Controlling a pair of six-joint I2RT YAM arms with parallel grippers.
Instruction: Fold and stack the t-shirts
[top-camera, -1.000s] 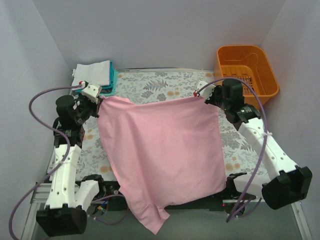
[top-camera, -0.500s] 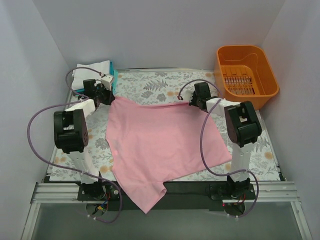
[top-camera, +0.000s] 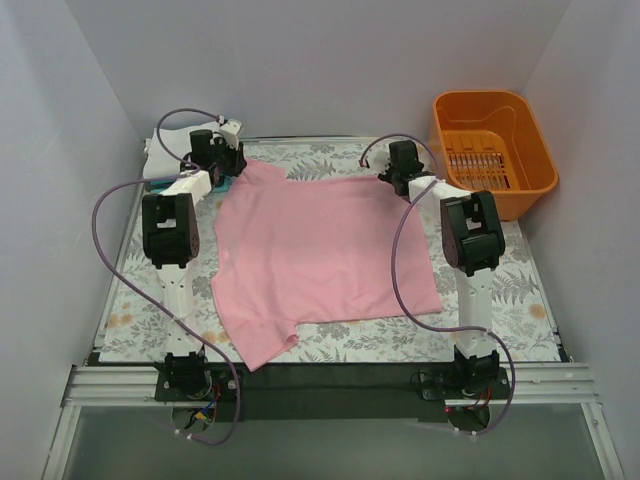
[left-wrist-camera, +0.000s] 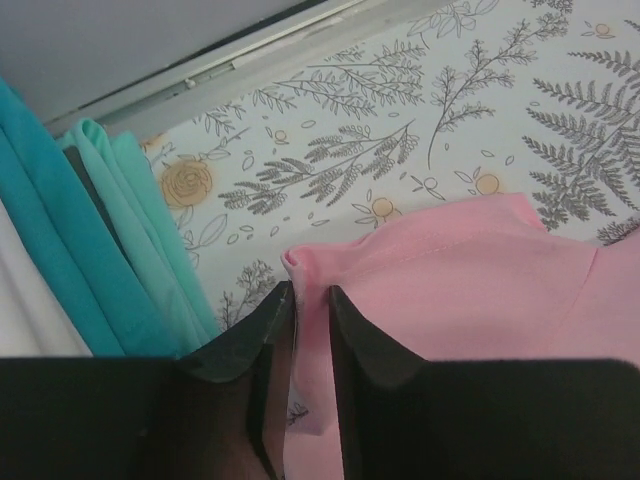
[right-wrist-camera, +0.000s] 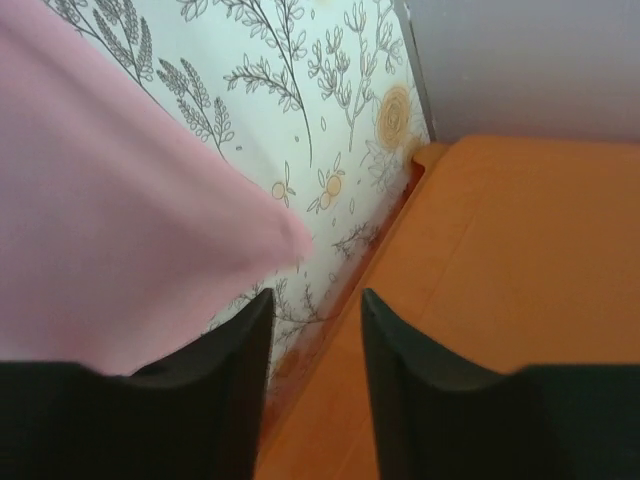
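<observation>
The light pink t-shirt lies spread on the floral table, one sleeve pointing to the near left. My left gripper is at the shirt's far left corner, shut on a fold of pink cloth between its fingertips. My right gripper is at the far right corner; its jaws stand open and empty, with the pink edge just to their left. The folded teal shirt and the white shirt lie left of the left gripper, partly hidden behind the arm in the top view.
The orange plastic basket stands at the far right corner, and its wall is close beside the right fingers. The back wall runs just behind both grippers. Purple cables loop over both arms.
Both arms have stretched toward the far edge, dragging the pink shirt fully onto the table, where it lies flat. The right gripper's jaws are now off the cloth's corner.
</observation>
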